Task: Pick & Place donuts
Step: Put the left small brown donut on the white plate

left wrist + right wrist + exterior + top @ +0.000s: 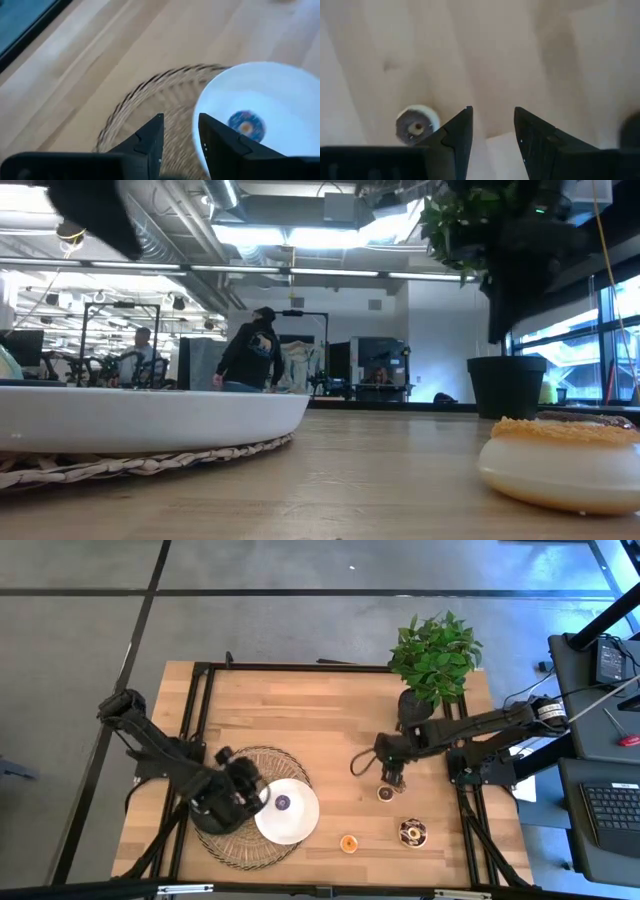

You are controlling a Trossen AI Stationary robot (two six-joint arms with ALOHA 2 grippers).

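Note:
A purple donut (283,803) (246,124) lies in the white plate (300,825), which sits on a round woven mat (232,840). My left gripper (252,792) (180,137) hangs open over the mat at the plate's left rim, with nothing between its fingers. A brown-iced donut (386,793) (417,125) lies on the bare wood. My right gripper (393,778) (492,130) stands open just above and beside it, pointing down, with only table between its fingers. An orange donut (348,843) (560,465) and a dark sprinkled donut (411,832) lie near the front edge.
A potted plant (435,660) stands at the table's far right, behind my right arm. The mat and plate (150,420) fill the front left. Bare wood lies between the plate and the loose donuts. People stand in the room beyond the table.

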